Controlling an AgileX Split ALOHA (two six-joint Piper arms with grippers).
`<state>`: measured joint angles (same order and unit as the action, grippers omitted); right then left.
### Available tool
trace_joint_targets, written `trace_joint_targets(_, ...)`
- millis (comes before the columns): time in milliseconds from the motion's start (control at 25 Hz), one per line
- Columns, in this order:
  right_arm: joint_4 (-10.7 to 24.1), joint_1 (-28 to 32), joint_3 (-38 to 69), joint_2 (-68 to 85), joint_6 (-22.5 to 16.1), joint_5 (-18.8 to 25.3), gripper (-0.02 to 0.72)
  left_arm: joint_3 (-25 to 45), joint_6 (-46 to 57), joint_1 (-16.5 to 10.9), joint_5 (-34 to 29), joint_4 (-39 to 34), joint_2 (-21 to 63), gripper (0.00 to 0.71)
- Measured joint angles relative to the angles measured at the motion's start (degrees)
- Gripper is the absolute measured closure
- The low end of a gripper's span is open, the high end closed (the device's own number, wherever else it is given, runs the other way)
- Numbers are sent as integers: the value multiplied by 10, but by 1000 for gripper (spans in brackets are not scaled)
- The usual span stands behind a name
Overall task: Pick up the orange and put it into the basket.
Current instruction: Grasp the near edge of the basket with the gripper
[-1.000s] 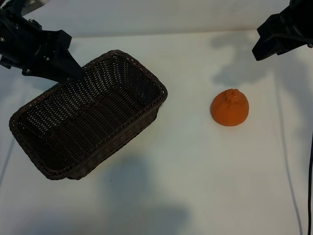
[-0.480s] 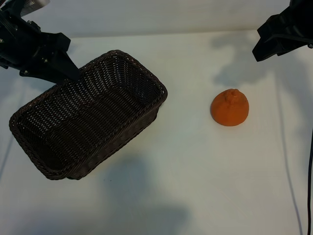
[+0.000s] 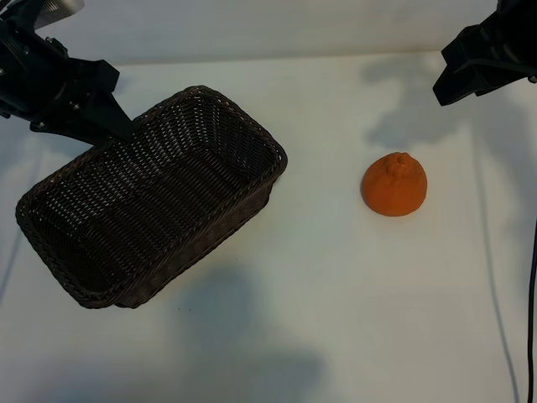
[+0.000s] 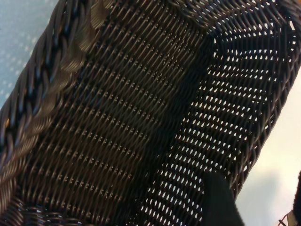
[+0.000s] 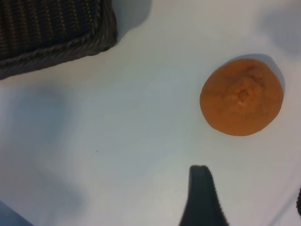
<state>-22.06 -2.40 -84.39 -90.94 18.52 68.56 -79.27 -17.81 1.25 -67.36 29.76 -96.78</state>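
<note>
On the white worktop (image 3: 319, 319), seen from outside, the orange (image 3: 394, 185) sits stem end up at the right, well apart from the basket (image 3: 151, 197), which lies at an angle on the left. Above the basket's far rim hangs the left pincer (image 3: 96, 117); the right pincer (image 3: 457, 75) hovers at the far right corner, above and beyond the orange, touching nothing.

From the left wrist, woven basket wall (image 4: 141, 108) fills the view, one dark fingertip (image 4: 218, 200) showing; the jaws stand partly open, empty.

From the right wrist, the orange (image 5: 241, 96) lies free on the worktop, the basket's corner (image 5: 56, 28) well apart; one fingertip (image 5: 202, 195) shows, jaws partly open, holding nothing.
</note>
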Motion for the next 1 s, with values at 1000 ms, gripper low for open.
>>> trace_joint_targets(1000,0,0,0,0,0,11,236,-17,113,-29,0,-92,115,285)
